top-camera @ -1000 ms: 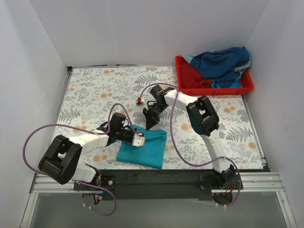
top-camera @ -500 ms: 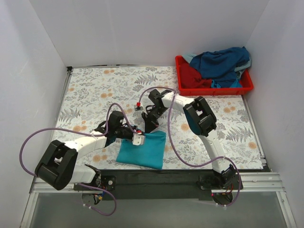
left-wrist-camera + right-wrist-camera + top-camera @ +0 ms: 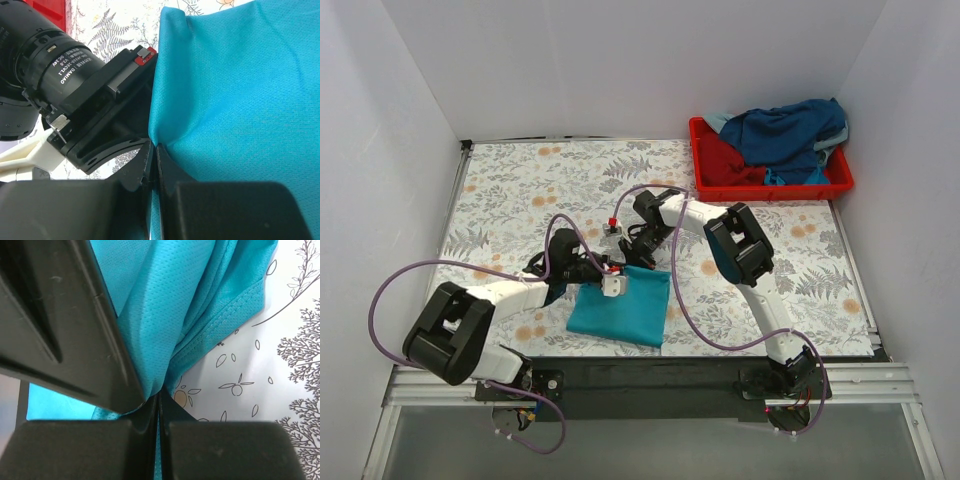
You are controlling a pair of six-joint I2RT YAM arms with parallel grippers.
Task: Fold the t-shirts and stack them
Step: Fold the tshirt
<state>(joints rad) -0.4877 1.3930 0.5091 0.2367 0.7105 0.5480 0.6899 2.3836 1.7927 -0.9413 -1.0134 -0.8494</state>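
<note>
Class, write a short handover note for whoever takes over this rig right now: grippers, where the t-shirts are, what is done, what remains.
Left gripper: shut on the far edge of the teal t-shirt.
Right gripper: shut on the same edge, close beside the left.
Teal t-shirt: folded small, on the table near its front edge.
Navy t-shirt and red t-shirt: heaped unfolded in the red tray.
Done: teal partly folded.
Left: finish it, fold the tray's shirts, stack.

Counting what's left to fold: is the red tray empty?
No, a crumpled navy shirt and a red shirt lie heaped in the red tray.
</note>
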